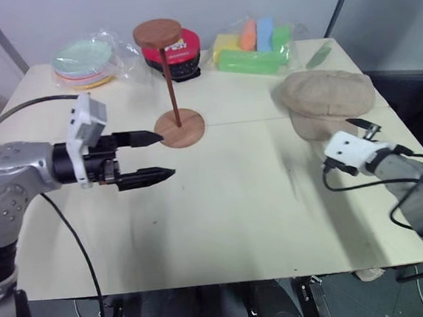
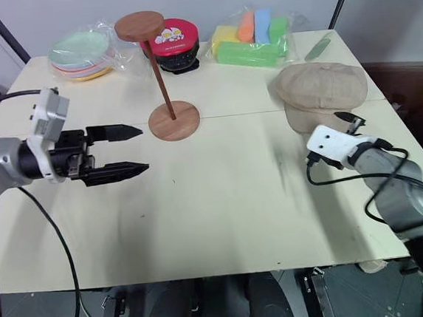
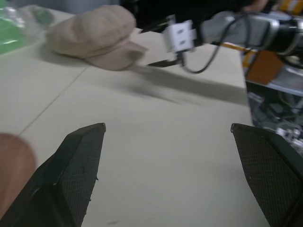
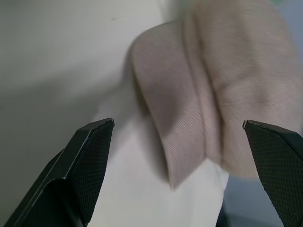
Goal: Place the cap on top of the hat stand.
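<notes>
Beige fabric cap lies flat at the right side of the pale desk, its brim facing the right gripper, whose fingers are spread wide just short of it. Left gripper, also wide, hovers beside the wooden hat stand, holding nothing.

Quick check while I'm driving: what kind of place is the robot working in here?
Probably a lab or test workspace, not a home: a plain pale table against a bare wall, props such as a hat stand, a cap and bagged plates, and loose cables running beneath the table.
</notes>
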Available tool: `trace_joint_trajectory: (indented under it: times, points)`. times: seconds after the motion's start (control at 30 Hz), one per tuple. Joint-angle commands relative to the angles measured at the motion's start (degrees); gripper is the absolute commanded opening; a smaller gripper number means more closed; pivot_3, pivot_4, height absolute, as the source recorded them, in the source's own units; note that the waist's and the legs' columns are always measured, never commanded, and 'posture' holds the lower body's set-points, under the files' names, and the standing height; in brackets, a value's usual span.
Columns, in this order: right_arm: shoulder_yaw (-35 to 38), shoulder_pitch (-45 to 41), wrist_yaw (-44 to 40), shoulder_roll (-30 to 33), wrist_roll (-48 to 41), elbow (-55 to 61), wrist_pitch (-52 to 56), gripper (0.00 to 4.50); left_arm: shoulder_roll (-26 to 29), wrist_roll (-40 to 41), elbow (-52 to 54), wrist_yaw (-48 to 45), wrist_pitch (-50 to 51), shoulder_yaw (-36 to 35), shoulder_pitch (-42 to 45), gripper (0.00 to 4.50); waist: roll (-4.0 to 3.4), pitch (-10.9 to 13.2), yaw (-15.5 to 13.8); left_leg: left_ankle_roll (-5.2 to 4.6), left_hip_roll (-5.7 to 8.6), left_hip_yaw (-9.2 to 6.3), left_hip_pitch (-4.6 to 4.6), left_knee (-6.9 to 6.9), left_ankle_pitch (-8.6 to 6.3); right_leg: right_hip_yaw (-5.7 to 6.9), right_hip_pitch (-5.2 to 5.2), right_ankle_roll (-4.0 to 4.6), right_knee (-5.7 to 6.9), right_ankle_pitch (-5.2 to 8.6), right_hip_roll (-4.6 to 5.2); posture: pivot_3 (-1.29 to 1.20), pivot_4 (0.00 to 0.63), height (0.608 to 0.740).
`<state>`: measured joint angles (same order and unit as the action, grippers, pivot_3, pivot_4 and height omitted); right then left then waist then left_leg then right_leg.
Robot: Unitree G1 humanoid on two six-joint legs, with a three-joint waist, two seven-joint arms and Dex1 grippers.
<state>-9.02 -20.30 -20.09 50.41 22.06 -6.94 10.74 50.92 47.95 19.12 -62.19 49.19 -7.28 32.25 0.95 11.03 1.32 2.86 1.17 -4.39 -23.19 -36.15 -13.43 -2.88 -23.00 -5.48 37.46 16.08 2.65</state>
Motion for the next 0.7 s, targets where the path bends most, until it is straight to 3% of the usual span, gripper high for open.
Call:
trace_joint_trajectory:
  times: [0.03,0.23,0.33,0.57,0.7]
  points:
    - [-2.07,-6.41,3.95,-1.51,3.91,-10.95,-6.46,4.50,-0.46,0.28,0.65,1.09,-0.01,0.22,2.15,4.46,0.00,0.00,0.05,0.00,0.00,0.02,0.00,0.00,0.00,-0.01,-0.04,0.00,0.05,0.00,0.01,0.00,0.150,0.740]
    - [-5.12,-16.77,9.18,-5.64,6.98,-29.17,-12.86,4.50,-1.23,0.25,0.65,2.23,-0.18,0.33,2.54,4.46,0.01,0.00,0.79,0.01,0.00,0.00,-0.07,-0.01,0.01,-0.02,-0.12,0.00,0.14,-0.01,0.01,0.00,0.150,0.740]
    - [-5.36,-18.65,9.63,-6.78,6.67,-33.49,-15.76,3.59,-1.58,0.41,0.84,2.98,-0.07,0.15,2.70,4.50,0.01,0.00,1.03,0.02,0.01,-0.05,-0.07,-0.03,0.01,-0.01,-0.12,0.00,0.20,-0.01,0.02,0.00,0.150,0.740]
    - [-5.06,-18.92,9.96,-7.75,6.05,-35.99,-18.57,0.05,-1.56,0.60,0.68,4.09,-0.22,-0.34,2.69,4.50,0.02,-0.02,1.26,0.02,0.01,-0.07,-0.04,-0.03,0.01,-0.02,-0.13,0.00,0.29,0.00,0.00,0.00,0.150,0.740]
    - [-4.38,-18.59,10.57,-7.89,6.01,-35.63,-18.20,0.01,-1.45,0.93,0.84,4.42,-0.04,-0.78,2.37,4.50,0.05,-0.03,1.26,0.02,0.01,-0.08,-0.03,-0.04,0.01,-0.02,-0.12,0.00,0.31,0.00,-0.02,0.00,0.150,0.740]
